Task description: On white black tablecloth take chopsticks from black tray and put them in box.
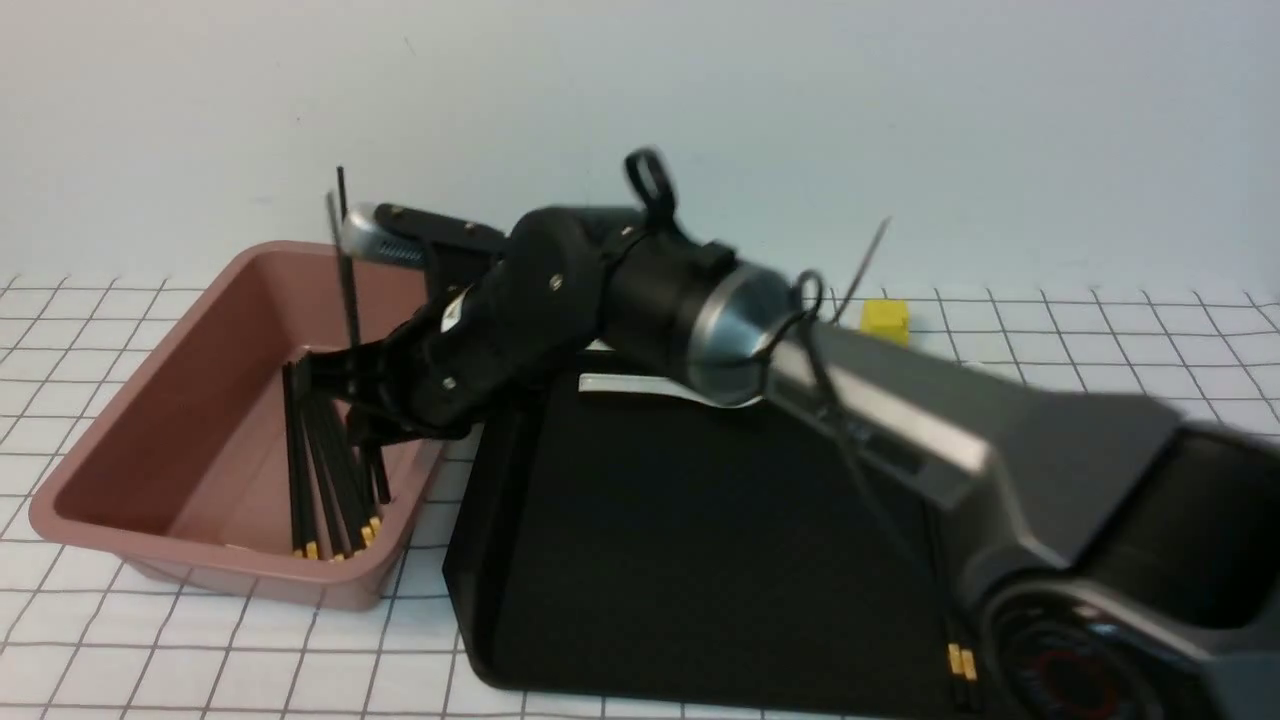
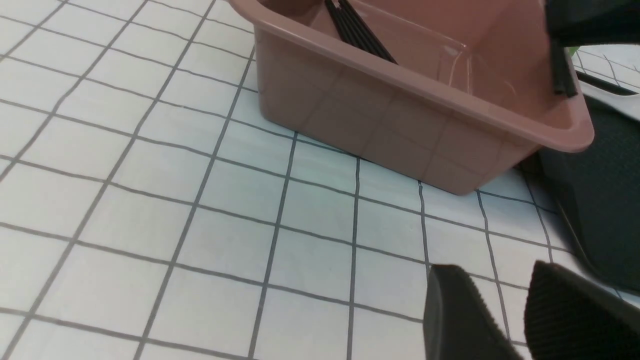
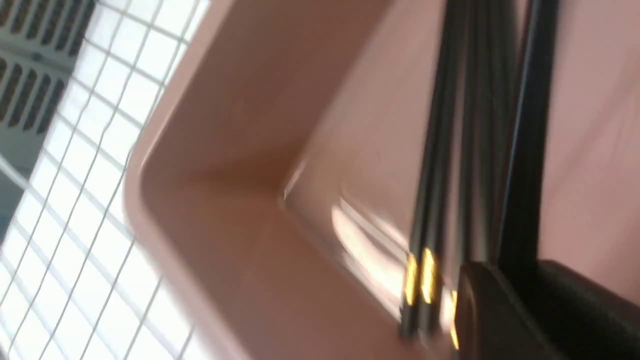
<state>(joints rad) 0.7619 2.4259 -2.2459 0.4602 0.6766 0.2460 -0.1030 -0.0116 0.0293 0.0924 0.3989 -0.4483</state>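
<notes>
**Chopsticks (image 1: 330, 490) bundled in the box, two sticks pinched just above them**

My right hand (image 1: 345, 385) stretches across the tray (image 1: 700, 560) and sits over the right end of the box (image 1: 90, 470). Its fingers are pressed together on a pair of sticks, which stand nearly upright. The sticks' tops rise well above the rim, and in the left wrist view their lower ends hang below the hand, inside the box.

The bundle of chopsticks lies on the box floor, directly under the hand and running toward me along the right wall. It fans slightly, with the gold bands at the near wall. From the right wrist, the pinched sticks run beside the bundle (image 3: 435, 175), close to it; I cannot tell whether they touch.

Another pair (image 1: 960, 660) shows its gold bands at the tray's near right edge, partly hidden by my arm.

My left hand (image 2: 505, 320) hovers over the tablecloth (image 2: 150, 200) near the box's outer wall, fingers spread with nothing between them.
</notes>
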